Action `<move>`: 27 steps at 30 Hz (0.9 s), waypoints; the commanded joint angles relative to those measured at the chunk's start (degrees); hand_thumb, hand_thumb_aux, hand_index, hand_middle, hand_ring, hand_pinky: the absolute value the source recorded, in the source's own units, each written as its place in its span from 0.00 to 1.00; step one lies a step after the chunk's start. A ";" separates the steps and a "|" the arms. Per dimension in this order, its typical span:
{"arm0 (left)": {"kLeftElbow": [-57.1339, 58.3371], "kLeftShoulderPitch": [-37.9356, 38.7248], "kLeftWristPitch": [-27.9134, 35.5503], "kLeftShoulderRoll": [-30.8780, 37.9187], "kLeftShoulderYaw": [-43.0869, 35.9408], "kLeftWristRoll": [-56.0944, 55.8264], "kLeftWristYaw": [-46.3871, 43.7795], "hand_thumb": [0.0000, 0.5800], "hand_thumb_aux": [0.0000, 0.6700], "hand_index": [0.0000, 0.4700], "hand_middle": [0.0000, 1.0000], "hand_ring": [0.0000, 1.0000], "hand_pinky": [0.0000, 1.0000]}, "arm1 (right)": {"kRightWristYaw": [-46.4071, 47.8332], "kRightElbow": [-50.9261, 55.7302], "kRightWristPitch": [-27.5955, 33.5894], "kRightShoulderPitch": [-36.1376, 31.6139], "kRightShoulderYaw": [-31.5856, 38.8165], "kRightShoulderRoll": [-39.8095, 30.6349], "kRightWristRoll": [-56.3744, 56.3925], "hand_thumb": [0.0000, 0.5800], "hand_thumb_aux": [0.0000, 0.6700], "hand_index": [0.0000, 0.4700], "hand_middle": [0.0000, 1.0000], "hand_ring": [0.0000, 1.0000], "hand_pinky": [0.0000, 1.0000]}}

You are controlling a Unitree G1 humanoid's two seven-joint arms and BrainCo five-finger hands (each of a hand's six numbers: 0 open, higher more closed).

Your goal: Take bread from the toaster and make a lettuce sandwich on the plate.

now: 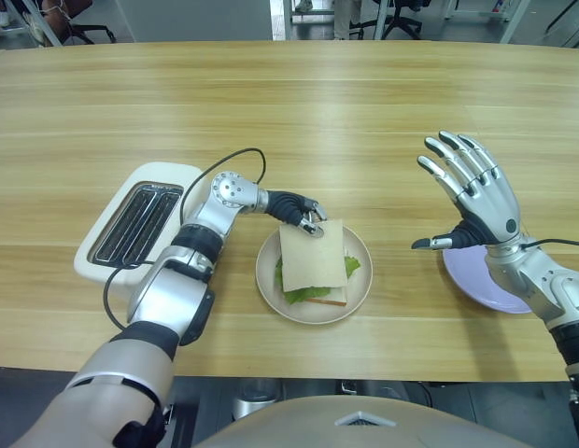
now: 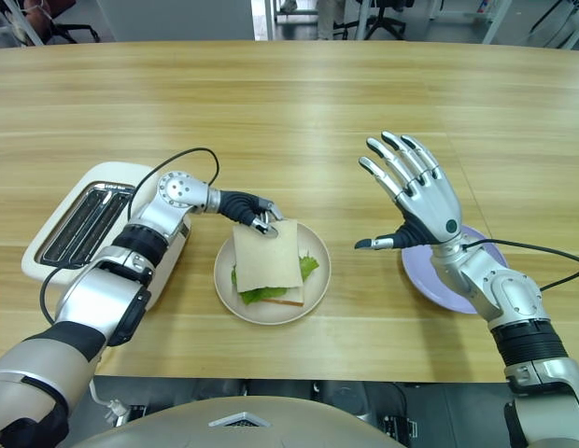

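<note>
Left eye view: my left robot hand (image 1: 294, 210) pinches the far corner of the pale, square top slice (image 1: 313, 254), which lies over green lettuce (image 1: 303, 293) on the beige plate (image 1: 361, 285). My right robot hand (image 1: 476, 191) is spread wide, holding nothing.

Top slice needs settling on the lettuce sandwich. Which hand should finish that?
Left. The left hand grips the top slice at its corner, over the plate. The right hand is open, raised above the purple plate, well aside.
</note>
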 commanded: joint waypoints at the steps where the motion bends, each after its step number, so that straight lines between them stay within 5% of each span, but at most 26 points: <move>1: 2.33 -1.10 -2.02 -0.88 -0.60 1.77 -0.80 1.00 1.00 0.98 1.00 1.00 1.00 | 0.31 0.76 -0.02 -0.24 0.62 0.41 -0.55 0.00 0.00 0.00 0.00 0.00 0.00; 15: 7.07 -1.60 -6.99 -2.89 -2.09 8.57 6.73 1.00 1.00 0.98 1.00 1.00 1.00 | 0.19 1.54 -0.23 -0.43 1.73 0.98 -1.15 0.00 0.00 0.00 0.00 0.00 0.00; 16: 7.44 -1.71 -7.58 -2.77 -2.63 9.75 8.50 1.00 1.00 0.98 0.82 0.82 0.82 | 0.21 1.58 -0.22 -0.44 1.87 1.04 -1.23 0.00 0.00 0.00 0.00 0.00 0.00; 17: 7.74 -1.80 -8.25 -2.65 -3.19 10.77 9.74 1.00 1.00 0.98 0.82 0.82 0.82 | 0.17 1.72 -0.21 -0.47 1.99 1.08 -1.33 0.00 0.00 0.00 0.00 0.00 0.00; 18: 7.98 -1.87 -8.93 -2.49 -3.78 11.83 10.86 1.00 1.00 0.98 0.28 0.28 0.28 | 0.13 1.84 -0.20 -0.48 2.07 1.09 -1.41 0.00 0.00 0.00 0.00 0.00 0.00; 19: 8.19 -1.94 -9.53 -2.34 -4.26 12.78 12.02 1.00 1.00 0.98 0.28 0.28 0.28 | 0.10 1.94 -0.21 -0.49 2.11 1.09 -1.45 0.00 0.00 0.00 0.00 0.00 0.00; 20: 8.39 -2.05 -10.03 -2.15 -4.83 13.96 13.37 1.00 0.95 0.93 0.00 0.00 0.00 | 0.11 2.00 -0.19 -0.49 2.11 1.09 -1.47 0.00 0.00 0.00 0.00 0.00 0.00; 22: 8.69 -2.30 -11.03 -1.86 -5.75 15.81 15.64 0.86 0.63 0.61 0.00 0.00 0.00 | 0.18 2.05 -0.19 -0.48 2.10 1.09 -1.40 0.00 0.00 0.00 0.00 0.00 0.00; 24: 8.89 -2.69 -11.99 -1.47 -6.85 18.08 19.06 0.80 0.55 0.54 0.00 0.00 0.00 | 0.29 2.12 -0.24 -0.51 2.14 1.10 -1.32 0.00 0.00 0.00 0.00 0.00 0.00; 25: 9.03 -2.88 -12.28 -1.39 -7.14 18.87 20.56 0.00 0.00 0.00 0.00 0.00 0.00 | 0.36 2.21 -0.37 -0.56 2.23 1.11 -1.28 0.00 0.00 0.00 0.00 0.00 0.00; 27: 9.36 -3.50 -12.73 -1.22 -7.99 20.70 23.99 0.00 0.00 0.00 0.00 0.00 0.00 | 0.29 2.39 -0.72 -0.56 2.33 1.18 -1.11 0.00 0.00 0.00 0.00 0.00 0.00</move>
